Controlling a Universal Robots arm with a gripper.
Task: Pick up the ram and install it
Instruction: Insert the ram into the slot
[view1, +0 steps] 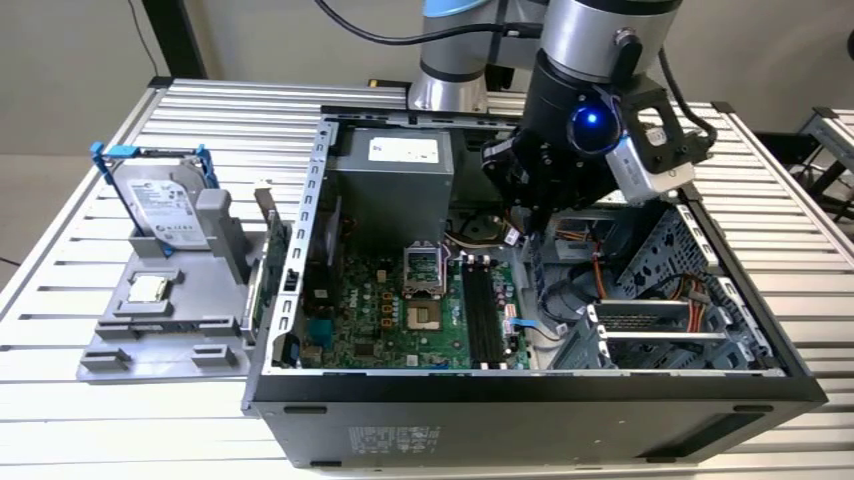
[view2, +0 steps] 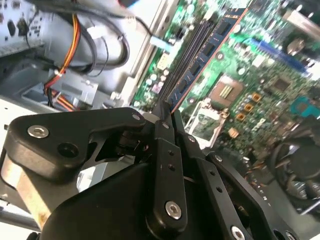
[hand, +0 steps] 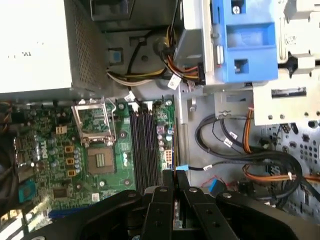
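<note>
One arm (view1: 587, 40), reaching down into one open case (view1: 534, 395) on a slatted table (view1: 80, 420). One gripper (view1: 521, 225), low over the board (view1: 387, 320), near the end of the slots (view1: 483, 310) closest to the power supply (view1: 387, 165).

Two fingers (view2: 161, 150), set narrow and clamped on one ram (view2: 215, 47). In the second wrist view, ram stretching away from the fingertips as a long thin strip with dark chips and an orange edge. Lying parallel to the slots and just beside them, over the board. Contact with any slot: cannot tell.

Four black slots counted in the first wrist view, side by side, with the fingertips just past one end of the row. One socket (hand: 102, 160) next to the slots, its metal frame flipped open. One blue caddy (hand: 245, 40) on the other side of the slots, with several orange cables near it.

Outside the case, toward the exterior view's left: one grey holder (view1: 160, 330) carrying one drive (view1: 160, 205), upright in a blue frame. One card (view1: 278, 260) with a metal bracket, standing on edge between holder and case.
</note>
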